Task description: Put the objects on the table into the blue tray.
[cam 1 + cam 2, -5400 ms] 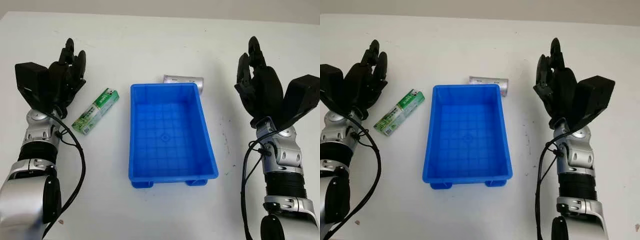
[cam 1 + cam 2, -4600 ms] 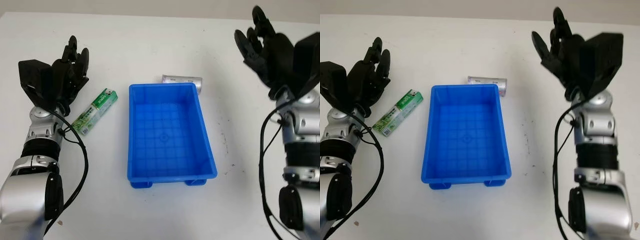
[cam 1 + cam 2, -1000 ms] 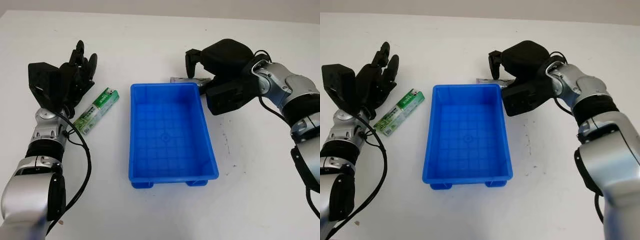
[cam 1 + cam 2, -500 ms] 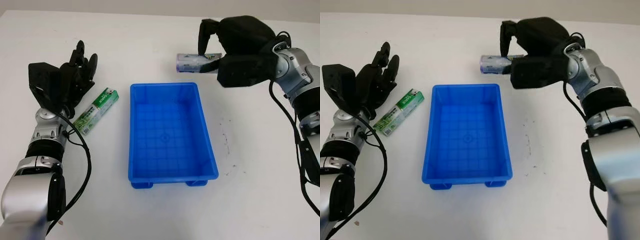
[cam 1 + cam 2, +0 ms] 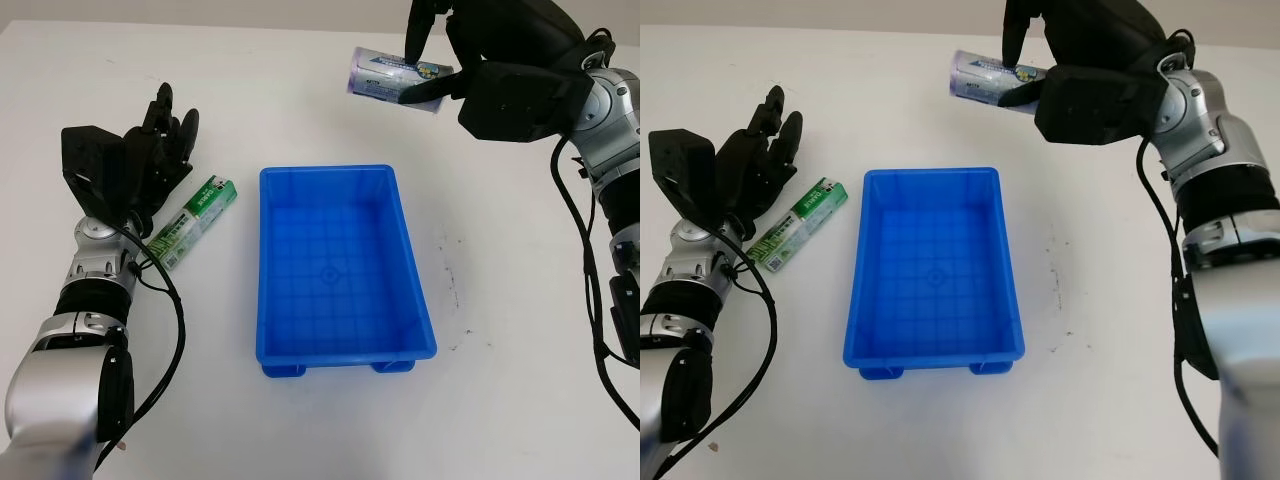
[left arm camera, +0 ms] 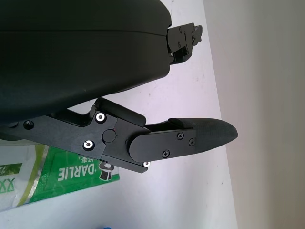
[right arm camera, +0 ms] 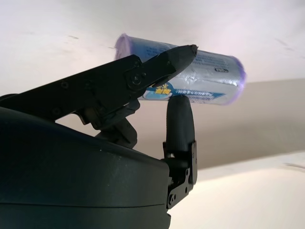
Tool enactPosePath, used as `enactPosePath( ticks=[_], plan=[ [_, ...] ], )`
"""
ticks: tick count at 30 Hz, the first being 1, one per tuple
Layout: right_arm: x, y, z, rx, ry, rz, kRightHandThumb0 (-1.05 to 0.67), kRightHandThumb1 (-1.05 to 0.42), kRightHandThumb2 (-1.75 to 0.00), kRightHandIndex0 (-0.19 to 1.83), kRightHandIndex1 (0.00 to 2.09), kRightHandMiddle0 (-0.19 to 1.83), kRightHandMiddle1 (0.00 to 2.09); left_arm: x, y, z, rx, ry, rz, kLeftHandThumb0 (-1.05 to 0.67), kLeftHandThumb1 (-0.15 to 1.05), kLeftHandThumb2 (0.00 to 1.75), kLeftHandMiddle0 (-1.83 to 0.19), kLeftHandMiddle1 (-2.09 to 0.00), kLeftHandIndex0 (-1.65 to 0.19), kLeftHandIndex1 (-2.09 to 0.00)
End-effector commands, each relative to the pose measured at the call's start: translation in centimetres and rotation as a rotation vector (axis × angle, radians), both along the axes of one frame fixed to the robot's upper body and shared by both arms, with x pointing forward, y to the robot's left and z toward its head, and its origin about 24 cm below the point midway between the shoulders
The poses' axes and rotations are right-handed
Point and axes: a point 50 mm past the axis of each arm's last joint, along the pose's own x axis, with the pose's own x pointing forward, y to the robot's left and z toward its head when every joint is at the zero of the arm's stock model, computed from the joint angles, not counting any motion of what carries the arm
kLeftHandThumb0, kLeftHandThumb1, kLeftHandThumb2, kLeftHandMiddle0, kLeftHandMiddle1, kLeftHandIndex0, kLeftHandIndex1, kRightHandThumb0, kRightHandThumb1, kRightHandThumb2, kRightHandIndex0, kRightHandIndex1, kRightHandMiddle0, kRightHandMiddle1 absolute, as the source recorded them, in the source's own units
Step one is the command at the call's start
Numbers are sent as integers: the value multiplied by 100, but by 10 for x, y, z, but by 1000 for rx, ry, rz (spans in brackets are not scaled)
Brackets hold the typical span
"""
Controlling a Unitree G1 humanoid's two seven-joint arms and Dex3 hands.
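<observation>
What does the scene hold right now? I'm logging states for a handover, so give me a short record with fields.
tray: blue tray at table centre, empty
roll: silver roll with purple ends, lifted off the table, beyond the tray's far right corner
right hand: right hand shut on the roll, raised above the table
box: green box lying on the table left of the tray
left hand: left hand open, just left of the box
done so far: nothing in the tray yet

The green box [image 6: 62, 174] lying at nine o'clock from the blue tray [image 5: 335, 350] reads "DARLIE" in white capitals. Print on the silver tube [image 7: 200, 76] is too small to read.
</observation>
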Motion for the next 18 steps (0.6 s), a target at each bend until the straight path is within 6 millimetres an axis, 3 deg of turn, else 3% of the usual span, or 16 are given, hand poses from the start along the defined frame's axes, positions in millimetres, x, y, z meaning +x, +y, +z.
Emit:
enactPosePath(
  ticks=[1,3,6,18],
  plan=[
    [-6,1,8,27,-34,44,-40,-105,-6,104,209,83,209,2,1,7,10,-13,1,-77,105,51,19,0,19,0],
    [-11,6,10,35,-32,97,-40,-105,-7,107,209,84,209,3,1,8,13,-11,-4,-78,105,51,19,0,19,0],
    [-18,13,11,46,-11,151,-38,-104,-7,87,209,75,209,3,0,8,18,-11,-8,-79,105,51,19,0,19,0],
    [-47,44,-8,-102,173,274,-36,-103,-6,88,209,64,209,4,0,10,7,-14,-12,-76,105,51,19,0,19,0]
  ],
)
